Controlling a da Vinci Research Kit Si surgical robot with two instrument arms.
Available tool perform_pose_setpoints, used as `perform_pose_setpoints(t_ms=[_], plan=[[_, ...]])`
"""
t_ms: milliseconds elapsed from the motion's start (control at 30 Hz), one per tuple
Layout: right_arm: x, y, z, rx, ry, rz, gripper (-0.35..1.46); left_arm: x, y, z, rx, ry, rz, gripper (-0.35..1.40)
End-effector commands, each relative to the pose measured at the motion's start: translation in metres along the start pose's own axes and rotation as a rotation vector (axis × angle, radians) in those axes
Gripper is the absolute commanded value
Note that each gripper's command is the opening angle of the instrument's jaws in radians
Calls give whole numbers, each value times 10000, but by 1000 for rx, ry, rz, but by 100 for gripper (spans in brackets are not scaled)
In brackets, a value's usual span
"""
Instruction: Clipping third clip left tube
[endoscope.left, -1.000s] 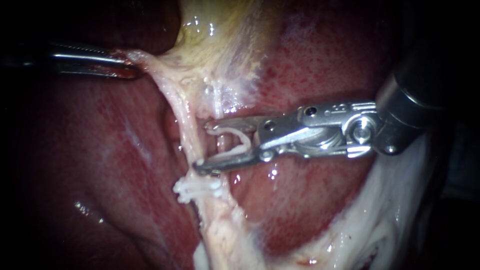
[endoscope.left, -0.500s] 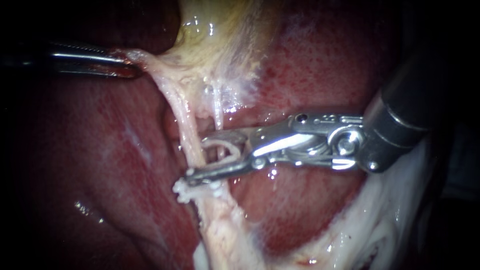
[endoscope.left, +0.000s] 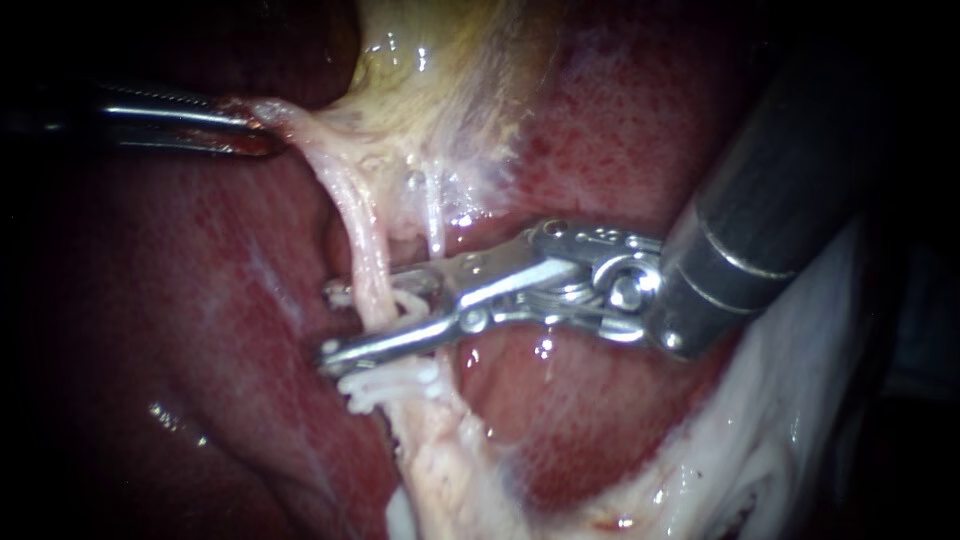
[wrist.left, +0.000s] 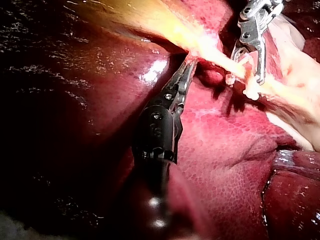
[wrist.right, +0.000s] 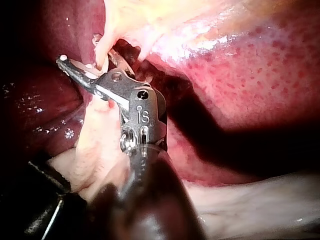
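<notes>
The left tube (endoscope.left: 365, 255) runs as a pale strand from the gallbladder (endoscope.left: 450, 70) down over the liver (endoscope.left: 200, 300). White clips (endoscope.left: 390, 383) sit across it lower down. My right instrument (endoscope.left: 332, 326) comes in from the right with its jaws open, one on each side of the tube just above those clips. A white clip (endoscope.left: 405, 303) lies between the jaws against the tube. In the right wrist view the tube (wrist.right: 101, 50) crosses these jaws (wrist.right: 89, 56). My left instrument (endoscope.left: 250, 128) is shut on the pale tissue at the tube's upper end and holds it taut; its jaws (wrist.left: 189, 64) also show in the left wrist view.
A thinner strand (endoscope.left: 435, 215) runs beside the left tube on its right. Pale fatty tissue (endoscope.left: 780, 430) borders the liver at the lower right. My right instrument's dark shaft (endoscope.left: 760, 210) crosses the upper right. Red liver surface surrounds the tube on both sides.
My right instrument has moved left and slightly down, so its jaws now reach past the tube and straddle it. The gap between them has narrowed a little. The left instrument has held still.
</notes>
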Motion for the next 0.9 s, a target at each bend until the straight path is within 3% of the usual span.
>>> perform_pose_setpoints(t_ms=[33,233,700,900], plan=[[1,1,2,1,1,5,50,0,0,0,0,0,0,-35],[5,-2,7,9,12,6,50,0,0,1,0,0,0,-35],[47,-43,-1,33,31,29,45,0,-1,1,0,0,0,-35],[49,-48,-10,38,30,32,20,0,-1,1,0,0,0,-35]])
